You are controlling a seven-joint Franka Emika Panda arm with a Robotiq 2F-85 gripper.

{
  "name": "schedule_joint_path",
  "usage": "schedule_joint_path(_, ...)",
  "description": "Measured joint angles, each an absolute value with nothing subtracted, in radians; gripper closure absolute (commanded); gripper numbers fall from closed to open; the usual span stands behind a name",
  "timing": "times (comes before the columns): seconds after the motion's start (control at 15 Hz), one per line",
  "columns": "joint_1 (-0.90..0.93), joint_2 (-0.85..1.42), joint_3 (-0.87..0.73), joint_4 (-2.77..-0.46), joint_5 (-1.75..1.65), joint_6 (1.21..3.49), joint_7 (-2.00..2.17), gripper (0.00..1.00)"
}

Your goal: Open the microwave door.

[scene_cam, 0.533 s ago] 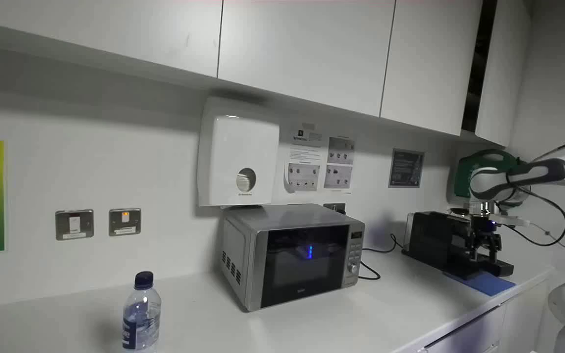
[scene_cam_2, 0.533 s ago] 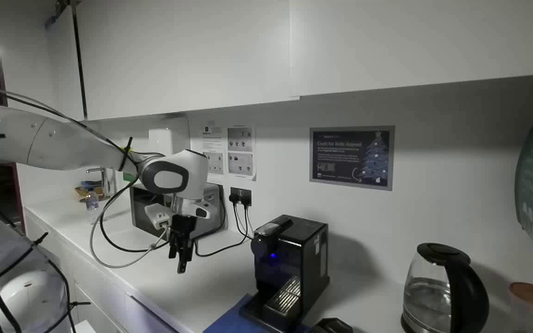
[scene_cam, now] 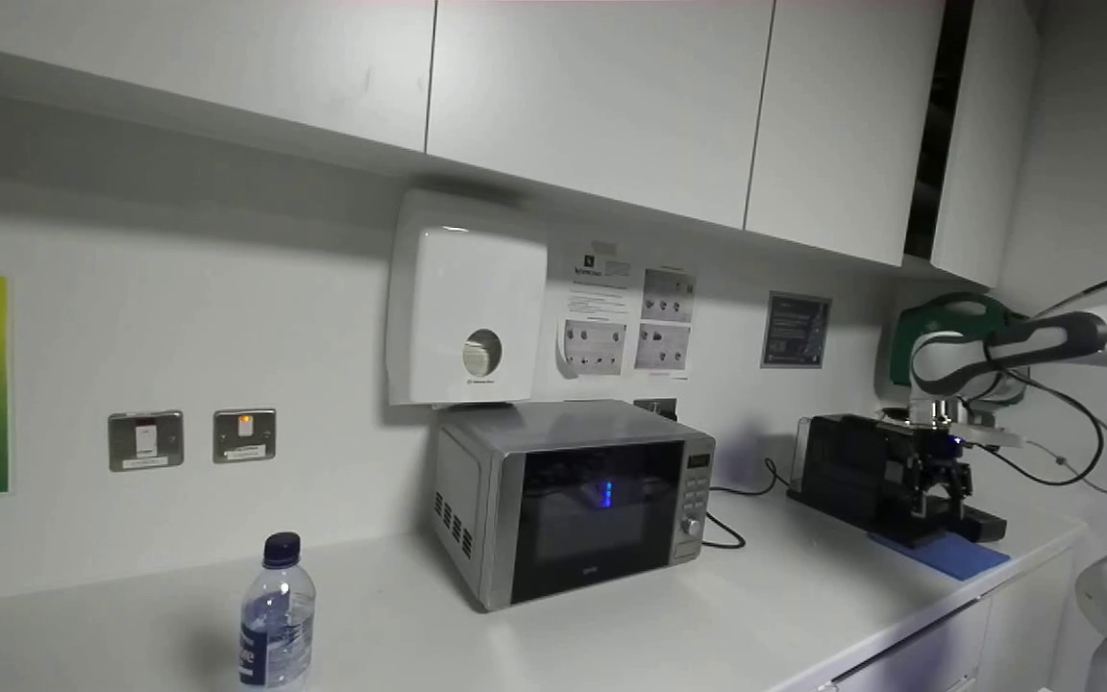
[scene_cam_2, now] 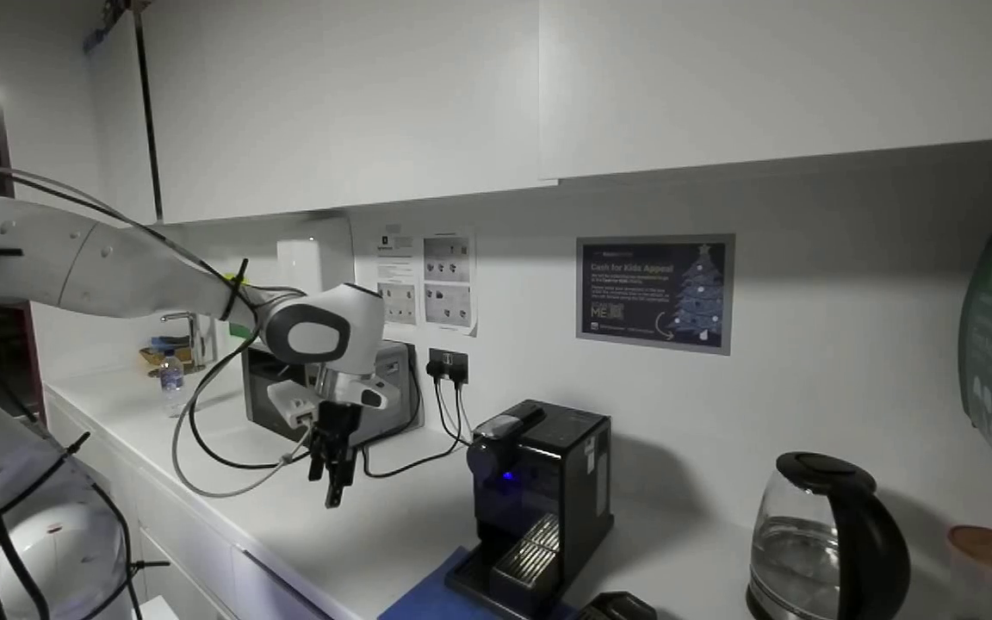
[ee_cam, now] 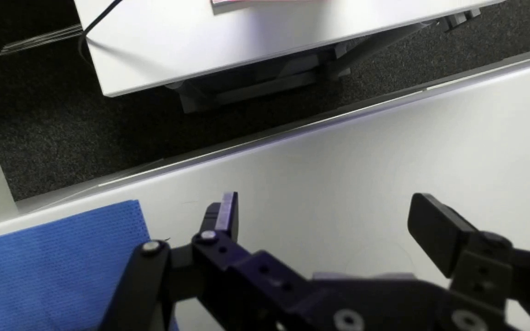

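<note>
Gripper, jaws apart, above counter, left of coffee machine in an exterior view; microwave door closed.

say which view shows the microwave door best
Best is an exterior view where the microwave door stands unblocked, its whole front visible. In an exterior view where the robot arm crosses in front, only part shows; the wrist view shows none.

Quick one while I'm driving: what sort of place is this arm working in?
Most likely a shared kitchenette, probably in a workplace rather than a home. A microwave and a coffee machine suggest the kitchenette; a wall notice headed "Cash for Kids Appeal" hints at the workplace.
</note>
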State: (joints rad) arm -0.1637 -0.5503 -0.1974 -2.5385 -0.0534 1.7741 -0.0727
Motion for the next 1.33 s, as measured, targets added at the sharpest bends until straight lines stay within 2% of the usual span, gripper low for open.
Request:
schedule_joint_path(0.47,-0.032,-0.499,-0.047,-2.606,0.1,1.889,-0.003,0.0)
schedule_joint_path(1.33,0.147,-0.414,0.198,-2.587,0.209,1.984,0.199,0.0)
